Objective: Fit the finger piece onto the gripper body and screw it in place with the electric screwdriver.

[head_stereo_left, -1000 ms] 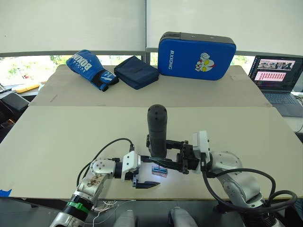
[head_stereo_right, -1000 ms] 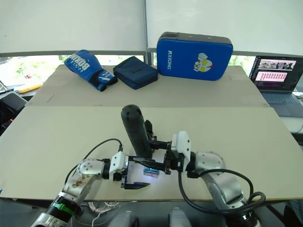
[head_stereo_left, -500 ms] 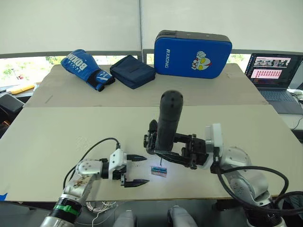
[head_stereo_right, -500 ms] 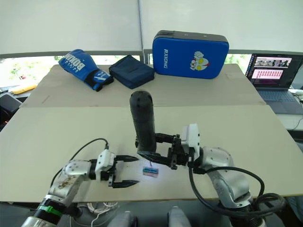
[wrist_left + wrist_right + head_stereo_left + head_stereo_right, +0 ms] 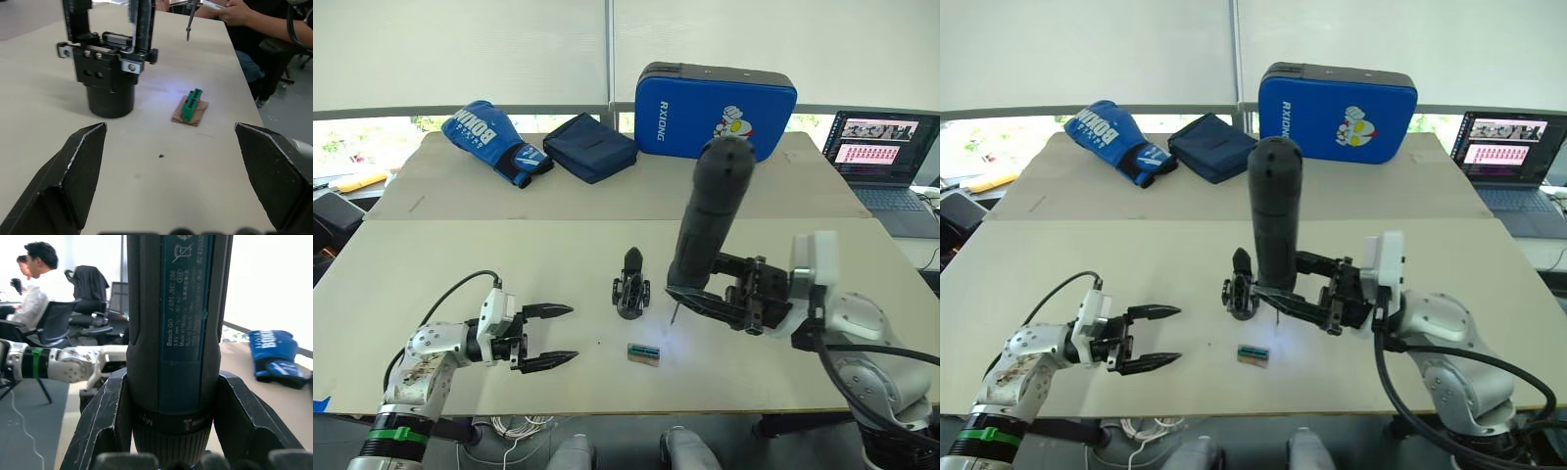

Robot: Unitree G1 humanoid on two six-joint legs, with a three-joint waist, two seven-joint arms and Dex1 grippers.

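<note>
- Two arms have both pulled back from the centre versus half a second ago; the left gripper point(image 5: 553, 336) has backed off toward the robot's left and the gripper body point(image 5: 630, 291) now stands alone on the table point(image 5: 460, 264), nothing touching it.
- Electric screwdriver point(image 5: 710, 221) has lifted and swung to the robot's right; its thin bit now hangs in the air just to the right of the gripper body, off the work.
- Finger piece point(image 5: 633, 259) looks already seated, pointing up from the top of the gripper body; likely the screwing step is done or paused, can't confirm a screw from here.
- Left gripper: fingers spread wide, holding nothing, hovering low over the table well left of the gripper body; the left wrist view has the body off to the upper left, beyond the left tip.
- Right gripper point(image 5: 741, 303): clamped around the lower barrel of the electric screwdriver, tool tilted with its rounded end up and away from the robot.
- Small green-topped block point(image 5: 644, 352) lies flat just in front of the gripper body, apart from it, lit by a bluish glow from the screwdriver.
</note>
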